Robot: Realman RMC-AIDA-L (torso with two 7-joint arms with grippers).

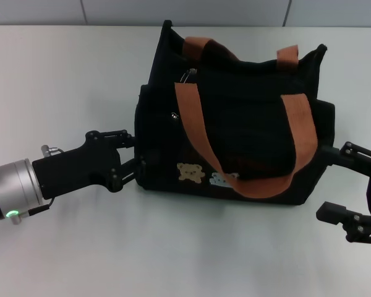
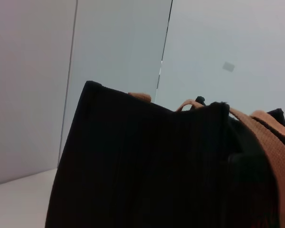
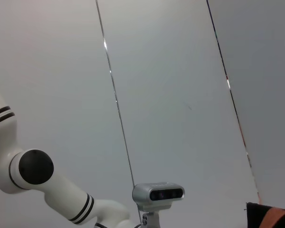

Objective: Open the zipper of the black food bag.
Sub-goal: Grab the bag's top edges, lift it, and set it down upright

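Observation:
The black food bag (image 1: 235, 117) stands upright at the table's middle, with two orange-brown handles (image 1: 195, 117) draped over its top and bear and cloud patches low on its front. A small silvery pull tab of the zipper (image 1: 189, 75) shows near the bag's top left corner; the dark track is hard to make out. My left gripper (image 1: 135, 153) is against the bag's left end, its tips lost against the black fabric. The lower part of the left wrist view is mostly filled by the bag (image 2: 147, 166). My right gripper (image 1: 345, 182) stands open at the bag's right end, its upper finger touching the fabric.
The bag sits on a white table (image 1: 62, 74) with a grey wall behind. A corner of the bag (image 3: 254, 211) shows in the right wrist view, along with the left arm's wrist camera (image 3: 157, 194) and an arm joint (image 3: 35, 167).

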